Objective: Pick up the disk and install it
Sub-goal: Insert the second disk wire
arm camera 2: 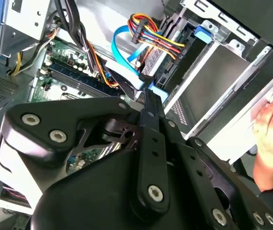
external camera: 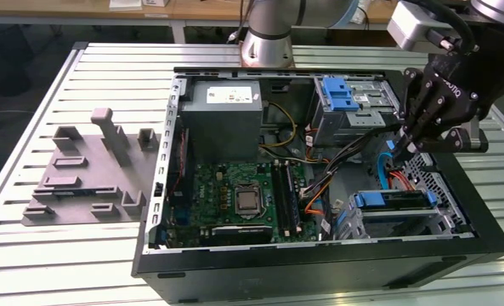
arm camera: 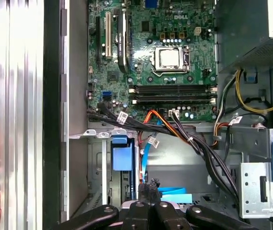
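the gripper (external camera: 402,152) hangs inside the open computer case (external camera: 320,258), jaws pressed together on the thin blue cable, tips among the cables (external camera: 353,150) beside the drive bay. the disk (external camera: 394,201) sits on edge in that bay, apparently installed or nearly so. room is tight: bay wall, cables and case rim crowd the jaws; the motherboard (external camera: 243,194) lies beyond.
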You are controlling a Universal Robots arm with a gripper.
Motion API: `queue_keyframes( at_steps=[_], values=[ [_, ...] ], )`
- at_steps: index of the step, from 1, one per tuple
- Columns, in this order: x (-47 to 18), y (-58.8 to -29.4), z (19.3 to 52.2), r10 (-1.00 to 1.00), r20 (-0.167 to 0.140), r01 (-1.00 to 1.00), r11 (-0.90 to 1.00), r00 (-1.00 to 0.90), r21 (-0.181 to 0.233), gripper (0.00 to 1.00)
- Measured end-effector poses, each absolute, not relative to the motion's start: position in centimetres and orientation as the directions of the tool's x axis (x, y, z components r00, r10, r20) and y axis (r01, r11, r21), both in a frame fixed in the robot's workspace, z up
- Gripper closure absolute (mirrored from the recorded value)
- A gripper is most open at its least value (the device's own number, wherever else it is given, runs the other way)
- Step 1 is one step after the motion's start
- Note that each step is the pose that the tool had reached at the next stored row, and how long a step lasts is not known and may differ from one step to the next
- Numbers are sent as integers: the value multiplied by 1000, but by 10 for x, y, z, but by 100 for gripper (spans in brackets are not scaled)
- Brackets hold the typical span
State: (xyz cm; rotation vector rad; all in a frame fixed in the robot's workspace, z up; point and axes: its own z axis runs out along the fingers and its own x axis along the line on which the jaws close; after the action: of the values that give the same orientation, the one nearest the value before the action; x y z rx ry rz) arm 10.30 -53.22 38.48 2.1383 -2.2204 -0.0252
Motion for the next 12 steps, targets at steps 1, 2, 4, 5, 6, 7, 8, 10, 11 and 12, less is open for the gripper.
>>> queue_keyframes(
  at_steps=[1,2,4,5,6,7,8,10,11,12],
  values=[
    [103,-532,385,-999,31,-998,35,-33,53,89],
    [103,-532,385,-999,31,-998,31,-29,53,89],
    [103,-531,385,-999,31,-998,20,-18,53,89],
    [103,-530,384,-999,32,-998,17,-16,53,89],
    [103,-529,384,-999,34,-999,17,-15,52,89],
    [103,-528,384,-999,38,-999,17,-15,51,83],
    [103,-526,384,-999,41,-999,17,-15,50,83],
    [103,-524,384,-999,45,-999,17,-15,49,83],
    [103,-523,383,-999,47,-999,17,-14,49,83],
    [103,-522,383,-999,49,-999,16,-14,48,83]
  ],
)
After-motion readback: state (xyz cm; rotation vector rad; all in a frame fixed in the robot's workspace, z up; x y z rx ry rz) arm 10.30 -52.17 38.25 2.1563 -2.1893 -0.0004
